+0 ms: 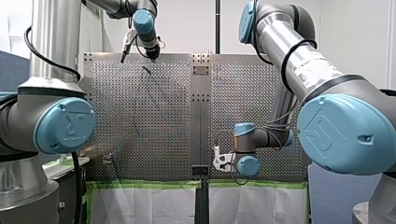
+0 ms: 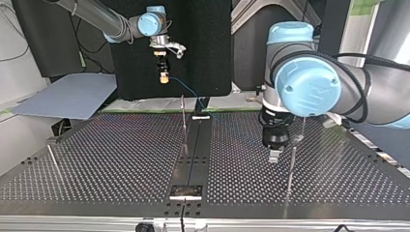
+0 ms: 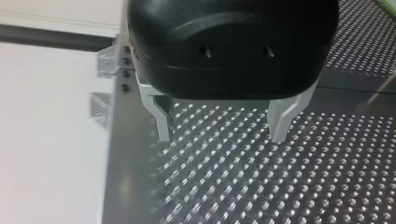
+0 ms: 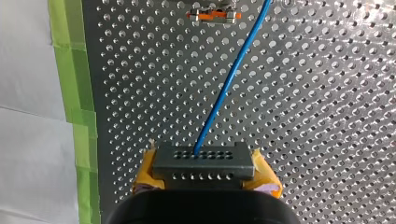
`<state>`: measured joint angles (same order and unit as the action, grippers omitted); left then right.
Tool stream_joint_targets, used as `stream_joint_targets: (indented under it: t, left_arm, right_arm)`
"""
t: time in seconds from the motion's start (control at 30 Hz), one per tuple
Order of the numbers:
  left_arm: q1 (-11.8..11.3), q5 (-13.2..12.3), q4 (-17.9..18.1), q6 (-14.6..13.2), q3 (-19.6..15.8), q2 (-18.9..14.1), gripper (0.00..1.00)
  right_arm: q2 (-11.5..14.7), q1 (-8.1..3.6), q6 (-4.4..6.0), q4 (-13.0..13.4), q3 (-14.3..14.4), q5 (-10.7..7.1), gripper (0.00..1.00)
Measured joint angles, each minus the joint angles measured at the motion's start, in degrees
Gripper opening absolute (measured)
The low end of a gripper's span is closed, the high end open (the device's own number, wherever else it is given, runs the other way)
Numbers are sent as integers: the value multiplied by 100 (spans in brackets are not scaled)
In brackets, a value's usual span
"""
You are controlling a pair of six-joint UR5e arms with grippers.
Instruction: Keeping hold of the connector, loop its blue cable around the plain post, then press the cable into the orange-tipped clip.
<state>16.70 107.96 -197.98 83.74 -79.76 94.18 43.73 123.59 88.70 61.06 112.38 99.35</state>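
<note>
Read across the top view, left to right.

- The right gripper (image 2: 164,77) hangs above the far edge of the perforated table (image 2: 121,154). Its yellow pads are clamped on the grey connector (image 4: 203,161).
- The blue cable (image 4: 229,79) leaves the connector's front face and slopes down toward the table. It passes just beside the orange-tipped clip (image 4: 214,15) and is not seated in it.
- Mid-table stands a thin upright post (image 2: 183,116). The cable crosses near its top in this view, and I cannot tell whether they touch.
- Further right is the left gripper (image 3: 223,128), with a black body. Its metal fingers (image 3: 163,123) are spread wide, with only bare table showing between them and the tips well above the surface.
- A second upright post (image 2: 291,166) stands just beside this gripper.
</note>
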Motion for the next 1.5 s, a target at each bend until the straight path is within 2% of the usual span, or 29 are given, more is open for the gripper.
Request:
stream_joint_targets:
  t: [0.43, 0.57, 0.7, 0.93, 1.27, 1.5]
  left_arm:
    - [796, 802, 505, -640, 10, 746, 98]
    - [892, 1001, 547, -829, 8, 918, 98]
    - [881, 1184, 606, -931, 8, 1095, 98]
    - [749, 1527, 910, -1024, 8, 1405, 98]
    - [462, 2065, 1112, -1177, 7, 1464, 98]
    - [367, 2454, 1246, -1240, 7, 1470, 98]
  right_arm:
    - [0, -5, 0, 11, 0, -2, 0]
    - [-1, -6, 0, 19, -3, -2, 0]
    - [-1, -4, 0, 21, -2, -2, 0]
    - [-1, 0, 0, 22, -6, -7, 0]
    - [0, 11, 0, -20, -26, -28, 0]
    - [0, 14, 0, -30, -29, -35, 0]
